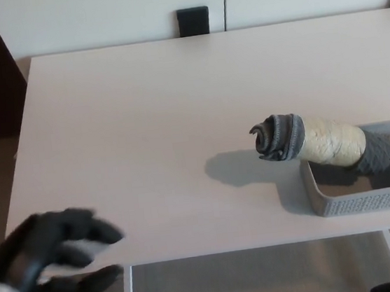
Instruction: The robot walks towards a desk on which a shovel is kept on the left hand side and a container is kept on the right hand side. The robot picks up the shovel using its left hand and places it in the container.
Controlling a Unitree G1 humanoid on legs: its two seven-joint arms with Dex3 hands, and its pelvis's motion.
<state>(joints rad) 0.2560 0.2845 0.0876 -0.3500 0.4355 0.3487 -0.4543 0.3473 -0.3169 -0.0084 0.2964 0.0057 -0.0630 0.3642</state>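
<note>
1 shovel [322,144] rests in container [370,196] — L hand [49,261] empty.

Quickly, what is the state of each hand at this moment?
Left hand: open, holding nothing, fingers apart.
Right hand: only a black part in view at the bottom right edge.

Single head view, high and close, looking steeply down across the pale beige rectangular desk [145,137] toward the white wall [102,12].

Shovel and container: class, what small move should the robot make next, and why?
Probably just lower the left hand to rest. The shovel already lies in the container, handle jutting over the rim, and the hand is open, holding nothing, off the desk.
</note>
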